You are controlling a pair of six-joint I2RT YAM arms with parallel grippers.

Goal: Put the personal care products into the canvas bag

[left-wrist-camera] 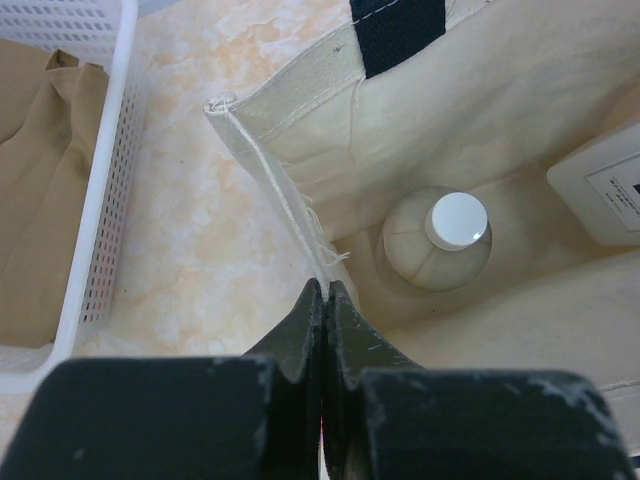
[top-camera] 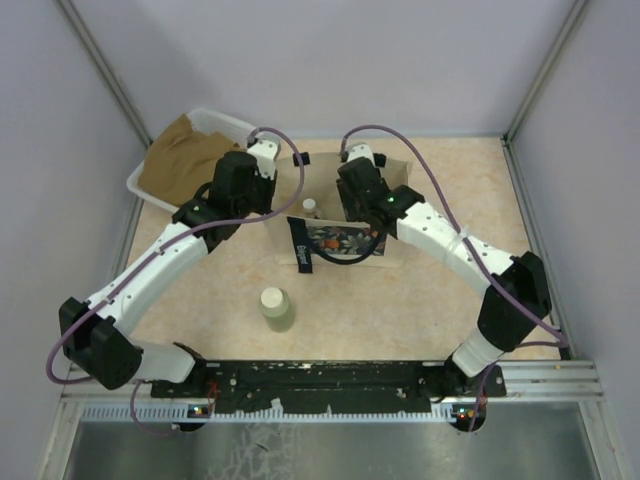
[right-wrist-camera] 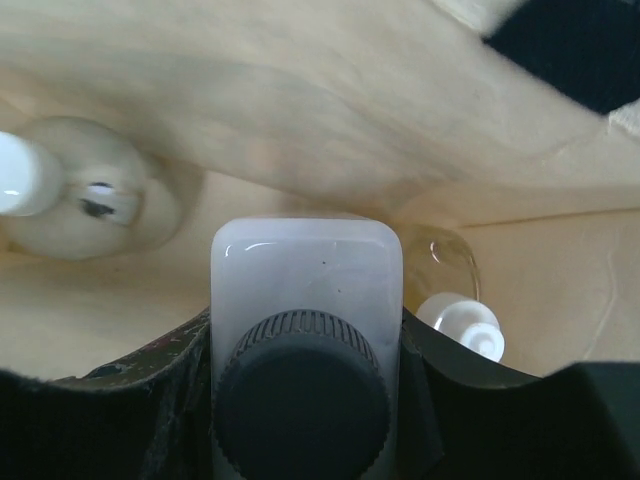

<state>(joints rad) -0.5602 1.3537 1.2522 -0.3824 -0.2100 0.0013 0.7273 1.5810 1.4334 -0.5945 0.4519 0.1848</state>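
Note:
The canvas bag [top-camera: 335,240] stands mid-table, its mouth facing up. My left gripper [left-wrist-camera: 327,286] is shut on the bag's left rim [left-wrist-camera: 262,160], pinching the cloth edge. Inside the bag my right gripper [right-wrist-camera: 305,325] is shut on a white bottle with a black cap [right-wrist-camera: 305,290]. Two more personal care products lie on the bag's floor: a pale round bottle with a white cap [left-wrist-camera: 440,240], and beside my right fingers a clear bottle [right-wrist-camera: 455,275]. A pale green bottle with a cream cap [top-camera: 276,308] stands on the table in front of the bag.
A white plastic basket [top-camera: 215,125] holding brown cloth [top-camera: 180,160] sits at the back left, close to my left arm. The bag's black strap [top-camera: 304,245] hangs over its front. Enclosure walls border the table on three sides.

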